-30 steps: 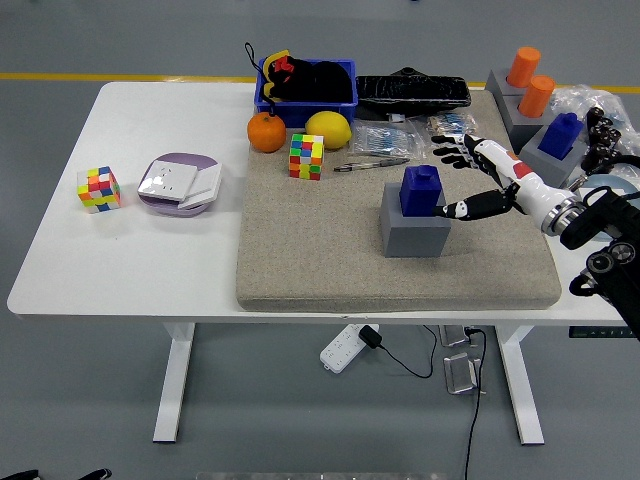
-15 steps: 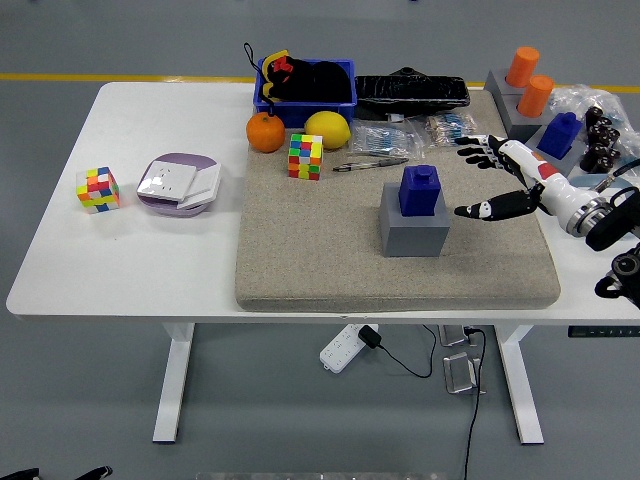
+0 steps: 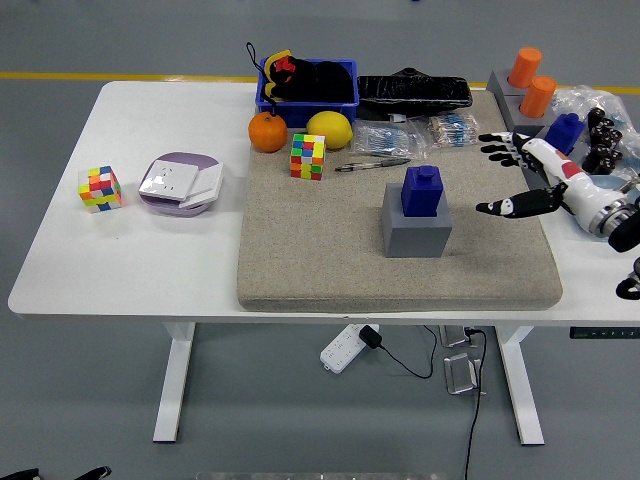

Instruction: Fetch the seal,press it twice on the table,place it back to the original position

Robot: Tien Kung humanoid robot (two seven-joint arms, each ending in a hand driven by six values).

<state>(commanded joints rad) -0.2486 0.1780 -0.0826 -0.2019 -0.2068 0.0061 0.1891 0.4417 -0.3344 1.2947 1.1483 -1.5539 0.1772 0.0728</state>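
Observation:
A blue seal (image 3: 421, 189) stands upright in a grey block holder (image 3: 414, 227) on the beige felt mat (image 3: 320, 260), near the middle right. My right hand (image 3: 512, 180) is open with fingers spread, hovering over the mat's right edge, well to the right of the seal and apart from it. It holds nothing. The left arm is out of view.
Rubik's cube (image 3: 307, 156), pen (image 3: 370, 164), orange (image 3: 267, 131) and lemon (image 3: 328, 130) lie on the mat's far part. A blue bin (image 3: 305, 85) and black bag (image 3: 412, 90) sit behind. Grey holders with orange (image 3: 530, 82) and blue (image 3: 566, 131) seals stand far right. Another cube (image 3: 100, 188) and purple box (image 3: 180, 183) are left.
My right hand has drawn back to the right, away from the blue seal, staying open. The seal and holder have not moved.

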